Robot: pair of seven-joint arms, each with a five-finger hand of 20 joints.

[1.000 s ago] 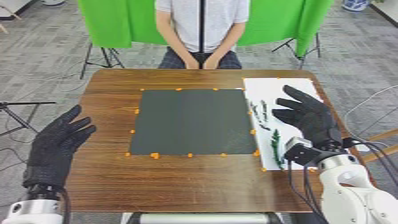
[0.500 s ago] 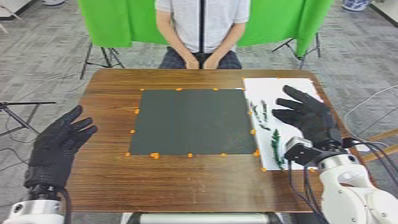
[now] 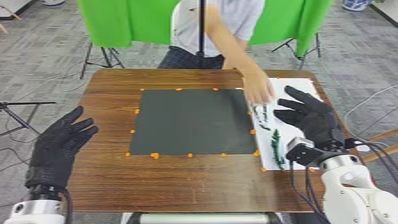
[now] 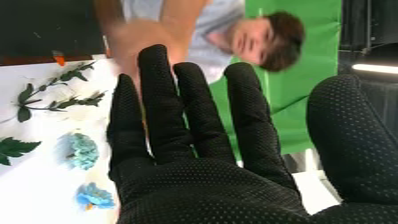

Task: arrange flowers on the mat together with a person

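Observation:
In the head view my left hand (image 3: 60, 145) is open over the table's left edge, away from the dark mat (image 3: 193, 122). My right hand (image 3: 311, 120) is open above the white sheet on the right, fingers pointing toward the mat's far side. Green stems (image 3: 276, 145) lie on that sheet beside the mat. A person's hand (image 3: 258, 89) reaches down to the sheet's far part; what it touches is hidden. In the right wrist view my right hand (image 4: 209, 187) has straight fingers, with a leafy sprig (image 4: 53, 95), a pale teal flower (image 4: 83, 151) and a blue flower (image 4: 95, 196) beside it.
The white sheet (image 3: 282, 85) lies along the right side of the brown table (image 3: 178, 187). Small orange markers line the mat's edges. The person's arm (image 3: 226, 47) crosses the table's far edge.
The person, whose hands were together beyond the table's far edge, leans in, with one arm now stretched to the far part of the white sheet. Both of my hands have stayed still.

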